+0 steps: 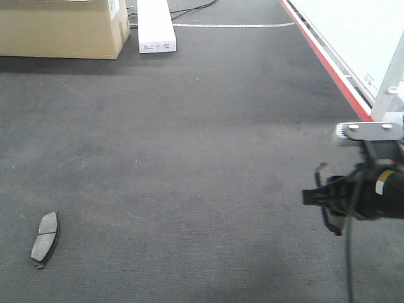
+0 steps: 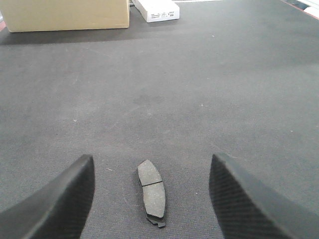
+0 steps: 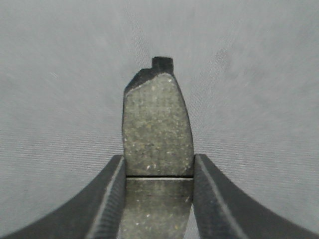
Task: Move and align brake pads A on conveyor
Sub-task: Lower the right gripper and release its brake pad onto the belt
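One brake pad A [image 1: 45, 237] lies flat on the dark grey conveyor [image 1: 208, 126] at the near left, grey face up with its centre groove showing. The left wrist view shows this pad [image 2: 152, 191] on the belt between the wide-spread fingers of my left gripper [image 2: 152, 158], which is open and not touching it. My right gripper [image 1: 319, 197] hovers at the right side of the belt. In the right wrist view it [image 3: 158, 158] is shut on a second brake pad [image 3: 157, 119], gripped across its width at the groove and held above the belt.
A cardboard box [image 1: 60, 28] and a long white box [image 1: 154, 25] sit at the far end of the belt. A red strip [image 1: 328, 63] runs along the right edge, with a white frame post [image 1: 391, 76] beside it.
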Robot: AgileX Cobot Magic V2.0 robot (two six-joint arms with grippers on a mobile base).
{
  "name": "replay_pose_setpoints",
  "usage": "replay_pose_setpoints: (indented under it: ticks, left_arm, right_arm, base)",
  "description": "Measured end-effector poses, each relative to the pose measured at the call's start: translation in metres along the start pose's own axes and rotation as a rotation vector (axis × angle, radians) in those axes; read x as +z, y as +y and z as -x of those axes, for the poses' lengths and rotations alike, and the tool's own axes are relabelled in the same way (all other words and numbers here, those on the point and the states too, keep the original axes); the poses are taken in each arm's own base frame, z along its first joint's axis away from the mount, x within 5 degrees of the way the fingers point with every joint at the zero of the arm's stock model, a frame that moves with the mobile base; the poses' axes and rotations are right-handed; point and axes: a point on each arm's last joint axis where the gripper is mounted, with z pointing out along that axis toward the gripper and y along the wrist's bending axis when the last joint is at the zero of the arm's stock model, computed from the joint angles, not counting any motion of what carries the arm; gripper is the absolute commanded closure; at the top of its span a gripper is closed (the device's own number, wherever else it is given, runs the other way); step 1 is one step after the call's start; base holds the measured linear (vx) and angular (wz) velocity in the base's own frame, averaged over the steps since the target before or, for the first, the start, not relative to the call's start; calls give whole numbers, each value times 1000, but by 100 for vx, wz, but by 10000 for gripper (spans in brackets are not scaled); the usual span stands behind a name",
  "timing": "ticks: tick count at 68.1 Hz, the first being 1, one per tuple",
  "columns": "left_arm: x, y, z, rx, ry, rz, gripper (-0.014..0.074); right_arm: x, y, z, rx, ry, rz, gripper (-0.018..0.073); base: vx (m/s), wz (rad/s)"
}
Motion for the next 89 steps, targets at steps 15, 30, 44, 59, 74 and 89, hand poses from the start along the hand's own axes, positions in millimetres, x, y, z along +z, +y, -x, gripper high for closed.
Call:
replay_pose_setpoints:
  ticks: [15, 30, 44, 59, 74, 89]
  left_arm:
    - [0, 0, 0, 0, 0, 0, 114]
    - [0, 0, 0, 0, 0, 0, 114]
    - [0, 0, 0, 0, 0, 0, 114]
    - [0, 0, 0, 0, 0, 0, 114]
    - [0, 0, 0, 0, 0, 0, 114]
    - [0, 0, 0, 0, 0, 0, 114]
  right_arm:
    - [55, 5, 15, -11, 161, -27, 541]
    - [98, 7, 22, -65, 287, -42, 498]
    - [125, 9, 24, -84, 403, -56, 341]
    - [133, 10, 22, -66, 442, -52, 130]
    - [113, 10, 32, -61, 405, -49, 99]
    - [36, 7, 38, -51, 204, -23, 120]
  base:
    - [0, 0]
    - [0, 0]
    - [0, 0]
    - [0, 0]
    - [0, 0]
    - [0, 0]
